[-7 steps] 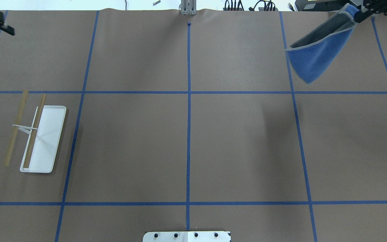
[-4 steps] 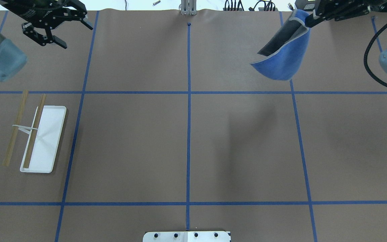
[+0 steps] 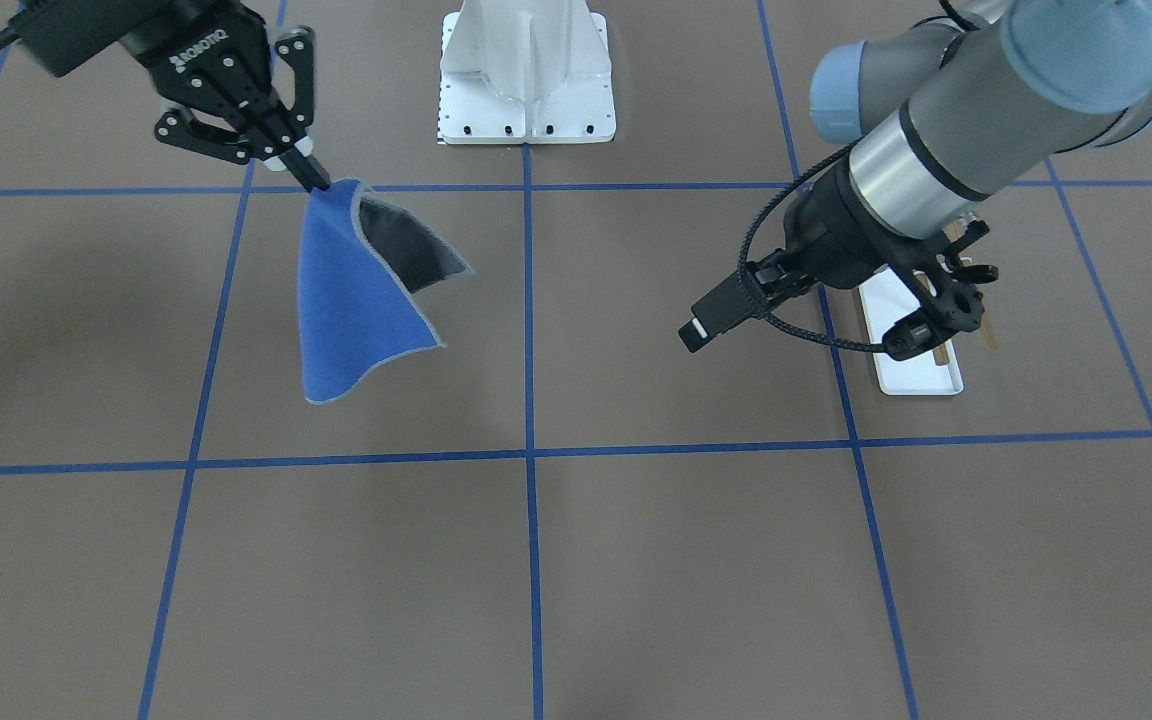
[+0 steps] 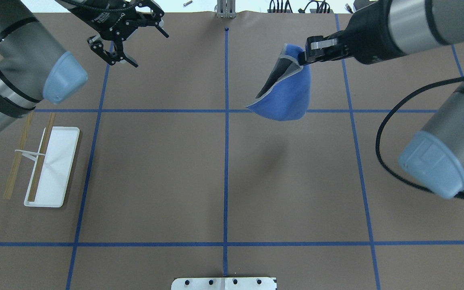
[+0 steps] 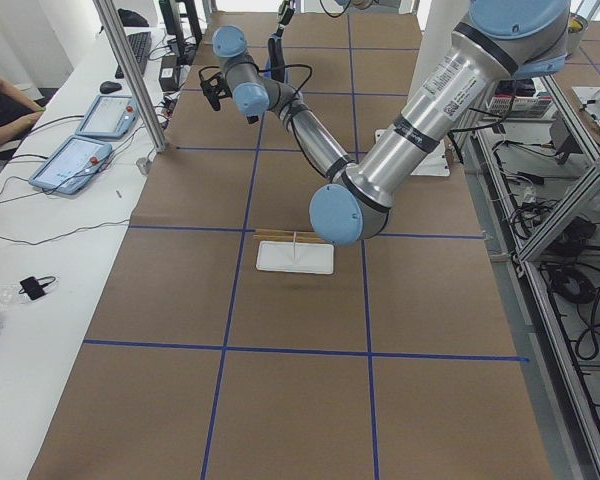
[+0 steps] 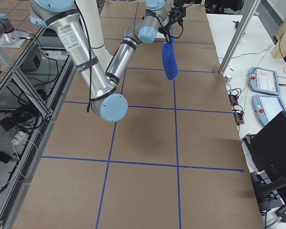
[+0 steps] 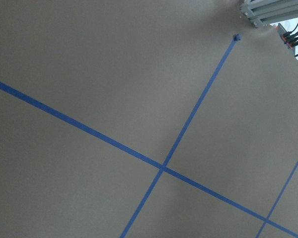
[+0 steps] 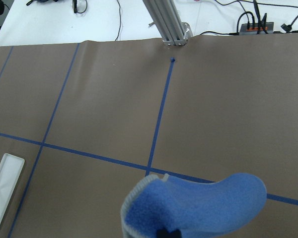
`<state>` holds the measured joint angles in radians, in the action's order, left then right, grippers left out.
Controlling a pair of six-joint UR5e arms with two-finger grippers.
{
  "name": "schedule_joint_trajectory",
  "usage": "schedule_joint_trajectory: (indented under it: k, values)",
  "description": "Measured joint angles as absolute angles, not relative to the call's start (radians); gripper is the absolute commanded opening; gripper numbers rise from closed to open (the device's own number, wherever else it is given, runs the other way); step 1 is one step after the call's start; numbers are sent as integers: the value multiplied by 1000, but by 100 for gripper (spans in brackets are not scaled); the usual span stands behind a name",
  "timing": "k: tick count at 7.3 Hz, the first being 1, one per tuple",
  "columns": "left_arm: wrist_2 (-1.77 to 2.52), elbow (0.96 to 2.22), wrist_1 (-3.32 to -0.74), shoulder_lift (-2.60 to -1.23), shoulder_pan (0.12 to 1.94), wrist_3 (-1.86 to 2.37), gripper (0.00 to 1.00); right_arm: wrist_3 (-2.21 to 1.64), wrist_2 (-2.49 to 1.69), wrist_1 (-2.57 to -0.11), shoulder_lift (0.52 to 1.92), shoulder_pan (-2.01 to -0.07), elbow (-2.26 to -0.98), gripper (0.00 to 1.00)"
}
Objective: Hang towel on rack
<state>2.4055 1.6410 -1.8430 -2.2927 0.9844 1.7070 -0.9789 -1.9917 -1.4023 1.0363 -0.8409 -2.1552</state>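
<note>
Right gripper pinches the towel by a corner; left gripper gapes empty. We're mid-carry, we judge; next, pass it to the left gripper.

Soft, even light is falling from overhead, leaving the brown counter bright and free of glare. The towel is casting a faint, fuzzy-edged shadow on the counter beneath it. Wider dim patches are lying under the arms in the front-facing view. The rack base is washing out to near-white. In the right wrist view the towel is blurring close to the lens, and the left wrist view is looking dimmer.
</note>
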Motion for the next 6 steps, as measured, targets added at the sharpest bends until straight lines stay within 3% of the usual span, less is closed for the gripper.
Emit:
schedule_joint_trajectory:
  k: [6]
  values:
    - [2278, 1570, -1942, -2412, 826, 1947, 98, -1005, -1758, -1381, 984, -670, -2164, 0]
